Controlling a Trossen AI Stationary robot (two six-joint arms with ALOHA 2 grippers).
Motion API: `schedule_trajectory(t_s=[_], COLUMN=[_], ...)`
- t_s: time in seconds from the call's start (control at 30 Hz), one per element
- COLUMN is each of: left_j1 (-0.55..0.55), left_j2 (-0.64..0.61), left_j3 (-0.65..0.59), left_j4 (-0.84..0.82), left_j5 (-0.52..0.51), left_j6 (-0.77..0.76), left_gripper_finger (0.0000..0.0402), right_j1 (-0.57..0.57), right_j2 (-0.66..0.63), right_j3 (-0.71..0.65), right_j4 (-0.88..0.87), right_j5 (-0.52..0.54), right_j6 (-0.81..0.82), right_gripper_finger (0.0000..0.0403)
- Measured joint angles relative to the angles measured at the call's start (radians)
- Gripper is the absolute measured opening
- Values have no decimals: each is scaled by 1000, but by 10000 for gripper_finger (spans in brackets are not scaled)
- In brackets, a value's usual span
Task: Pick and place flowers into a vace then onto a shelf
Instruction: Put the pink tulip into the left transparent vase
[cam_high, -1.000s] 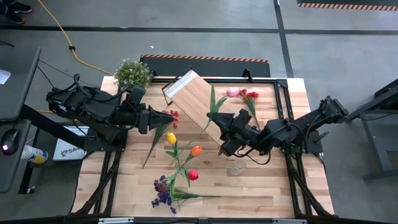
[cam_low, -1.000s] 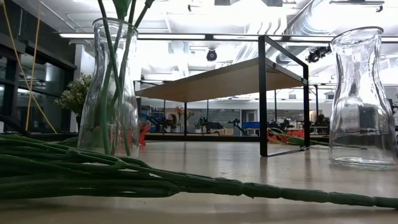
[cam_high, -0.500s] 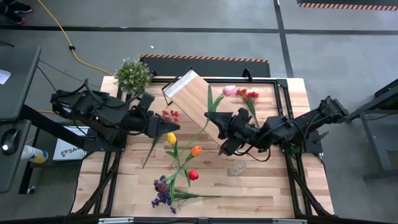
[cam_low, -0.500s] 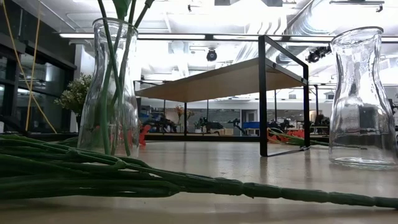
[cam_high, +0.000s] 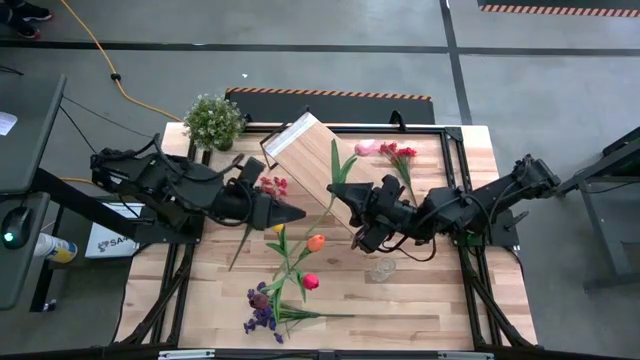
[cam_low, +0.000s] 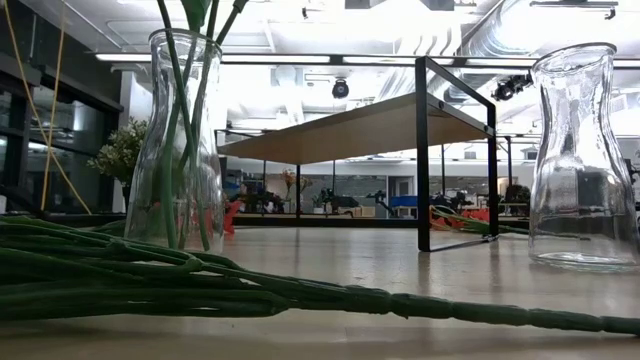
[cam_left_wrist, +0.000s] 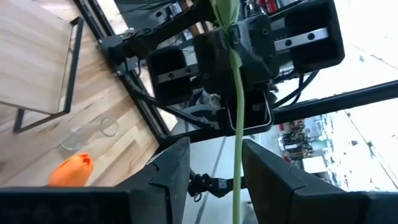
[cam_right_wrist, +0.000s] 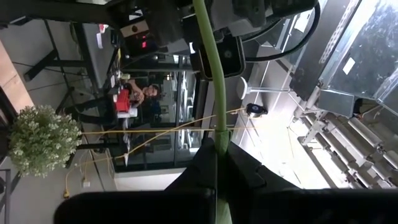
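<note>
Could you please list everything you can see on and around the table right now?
Flowers: several, yellow, orange and red heads on green stems in a vase, purple ones lying on the table's front middle.
Flower stem: one, green with a pink head, clamped by the right gripper.
Red flowers: a few, lying at the table's back.
Vases: two, clear glass, upright; one holds stems.
Shelf: one, light wood on a black frame.
Potted plant: one, green, back left corner.
Left gripper: fingers apart, over the flowers.
Right gripper: over the shelf.

A grey concrete floor (cam_high: 300, 60) with dark seams surrounds the wooden table (cam_high: 420, 300), a yellow cable (cam_high: 100, 55) snakes across it, and bright ceiling lights (cam_low: 330, 30) shine over pipes and glass-walled rooms behind.
</note>
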Motion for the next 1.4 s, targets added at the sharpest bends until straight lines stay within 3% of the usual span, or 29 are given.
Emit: schedule_trajectory(t_s=[0.37, 0.8, 1.4], left_j1=[15, 115, 124], left_j2=[30, 87, 27], left_j3=[0, -1, 0], left_j4=[9, 69, -71], left_j5=[11, 216, 92], left_j6=[-21, 10, 29], left_gripper_finger=[179, 179, 179], right_j1=[0, 1, 1], right_j2=[0, 33, 34], right_j3=[0, 0, 0], right_j4=[-1, 1, 22], right_j5=[-11, 28, 84], right_j6=[27, 31, 20], right_gripper_finger=[3, 4, 3])
